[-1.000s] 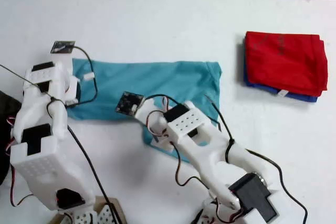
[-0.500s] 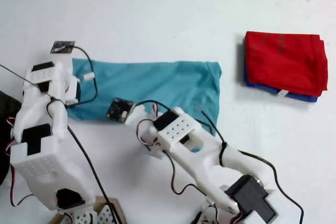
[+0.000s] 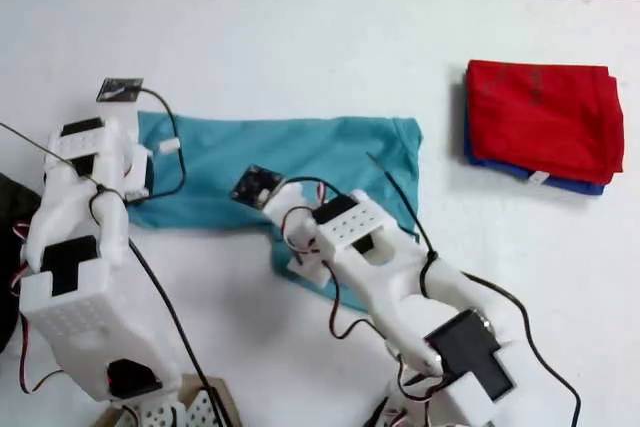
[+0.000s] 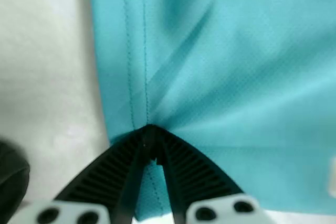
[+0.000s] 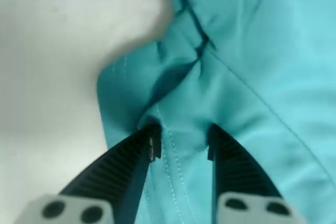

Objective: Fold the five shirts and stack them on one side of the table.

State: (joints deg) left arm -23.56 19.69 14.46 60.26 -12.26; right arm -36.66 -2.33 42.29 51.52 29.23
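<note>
Right now my left end effector [image 4: 150,132] is pressed together on the teal shirt [image 3: 300,152], its tips pinching the stitched hem at that shirt's edge, with white bench [image 3: 300,37] showing just beside the cloth. My right end effector [image 5: 181,141] is spread, one finger on either side of a rumpled ridge of the same shirt near a hemmed corner; the fabric bunches up between the fingers, and I cannot tell whether they press on it. From the high view, the teal shirt lies flattened lengthwise across the middle of the bench, one arm at its end and the other over its near edge. Well apart, on the far right side, a folded red shirt [image 3: 545,112] rests on a folded blue shirt [image 3: 572,186], whose edge peeks out underneath.
</note>
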